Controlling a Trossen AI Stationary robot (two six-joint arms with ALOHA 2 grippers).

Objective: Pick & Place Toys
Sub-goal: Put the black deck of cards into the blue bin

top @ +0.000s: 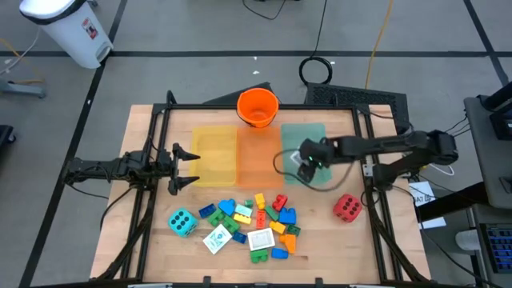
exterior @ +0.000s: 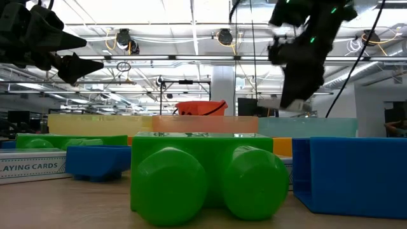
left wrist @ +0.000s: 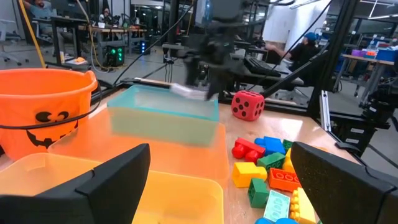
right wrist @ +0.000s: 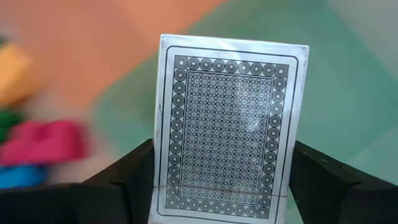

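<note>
My right gripper point(top: 307, 166) hangs over the green tray point(top: 314, 136), shut on a white card pack point(right wrist: 227, 124) with a black patterned face. The rest of the toys lie on the table's near half. They are a pile of coloured bricks point(top: 264, 218), two more card packs point(top: 218, 238) point(top: 261, 239), a teal die point(top: 182, 222) and a red die point(top: 346, 206). My left gripper point(top: 188, 168) waits open at the table's left, next to the yellow tray point(top: 214, 156), and points level toward the trays. My right gripper pinches the card pack by its two long edges point(right wrist: 163, 186), one finger point(right wrist: 124, 177) on each side, at the end nearer the wrist. The fingers slant down from the table's right side. The pack is lifted clear above the green tray.
The yellow tray, an orange tray point(top: 258, 156) and the green tray stand side by side across the table's middle. An orange bucket point(top: 258, 108) with a pumpkin face stands behind them at the far edge. Bare wood shows at the near left and right corners.
</note>
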